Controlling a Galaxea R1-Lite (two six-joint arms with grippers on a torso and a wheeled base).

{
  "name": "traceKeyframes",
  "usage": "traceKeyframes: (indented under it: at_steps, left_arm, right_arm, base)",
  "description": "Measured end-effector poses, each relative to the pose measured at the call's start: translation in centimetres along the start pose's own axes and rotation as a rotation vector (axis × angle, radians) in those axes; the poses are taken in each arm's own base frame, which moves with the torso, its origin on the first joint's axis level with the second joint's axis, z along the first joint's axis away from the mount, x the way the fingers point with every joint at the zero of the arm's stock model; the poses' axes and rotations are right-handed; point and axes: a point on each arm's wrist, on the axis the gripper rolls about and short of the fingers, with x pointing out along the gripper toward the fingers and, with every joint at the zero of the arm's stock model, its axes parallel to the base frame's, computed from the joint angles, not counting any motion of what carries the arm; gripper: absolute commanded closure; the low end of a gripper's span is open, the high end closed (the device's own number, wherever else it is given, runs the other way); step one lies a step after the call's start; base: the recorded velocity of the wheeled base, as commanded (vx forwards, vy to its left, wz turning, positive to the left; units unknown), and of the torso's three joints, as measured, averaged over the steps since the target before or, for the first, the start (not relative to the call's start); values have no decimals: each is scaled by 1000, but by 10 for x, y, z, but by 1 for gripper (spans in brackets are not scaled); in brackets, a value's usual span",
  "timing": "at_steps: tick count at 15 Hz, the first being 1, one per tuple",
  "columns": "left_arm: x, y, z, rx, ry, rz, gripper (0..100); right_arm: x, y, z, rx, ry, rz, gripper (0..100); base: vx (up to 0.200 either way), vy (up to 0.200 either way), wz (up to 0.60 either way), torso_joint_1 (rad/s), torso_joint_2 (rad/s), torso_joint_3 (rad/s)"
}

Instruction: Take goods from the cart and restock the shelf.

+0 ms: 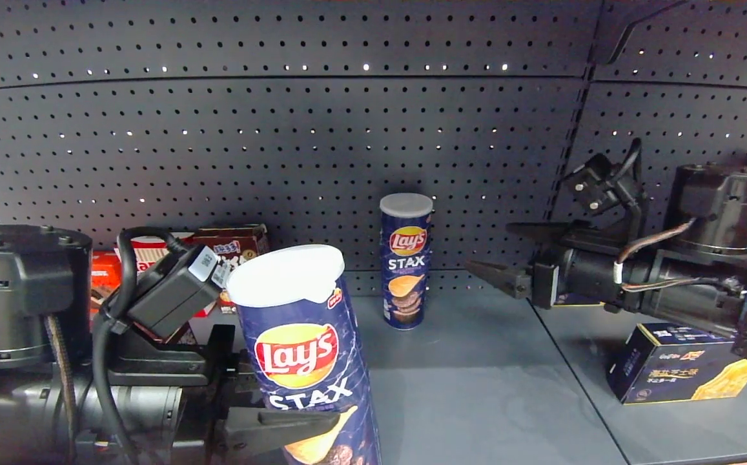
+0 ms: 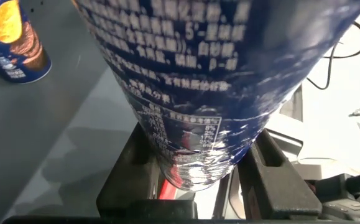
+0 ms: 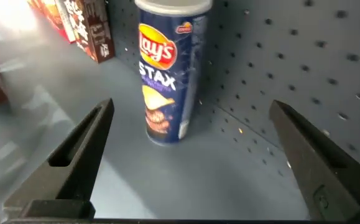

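A blue chips can with a white lid is tilted slightly at the front left of the shelf. My left gripper is shut on its lower half. In the left wrist view the can sits clamped between the two black fingers of that gripper. A second identical can stands upright near the pegboard back wall, also seen from the right wrist. My right gripper hovers open just to the right of that can. Its jaws stand wide apart and point at the can without touching it.
Red and brown boxes are lined up at the back left. A dark blue box lies on the right shelf section under my right arm. Bare grey shelf lies between the two cans.
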Motion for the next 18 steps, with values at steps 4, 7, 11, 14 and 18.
traceKeyframes:
  at_steps: [4, 7, 11, 14, 18]
  left_arm:
    - [1, 1, -1, -6, 6, -2, 100]
    - [3, 2, -1, -5, 6, -4, 100]
    - [3, 3, 0, -4, 5, -2, 100]
    - [3, 3, 0, -5, 5, -2, 100]
    - [3, 3, -1, -7, 7, -1, 100]
  right_arm:
    - [32, -1, -22, 0, -12, 69, 0]
    - [49, -3, -35, -1, -27, 116, 0]
    - [69, -3, -49, -11, -53, 157, 0]
    - [84, 1, -60, -7, -38, 179, 0]
    - [103, 3, -72, -1, -20, 193, 0]
  base:
    - [0, 0, 0, 0, 0, 0]
    - [0, 0, 0, 0, 0, 0]
    - [0, 0, 0, 0, 0, 0]
    - [0, 0, 0, 0, 0, 0]
    - [0, 0, 0, 0, 0, 0]
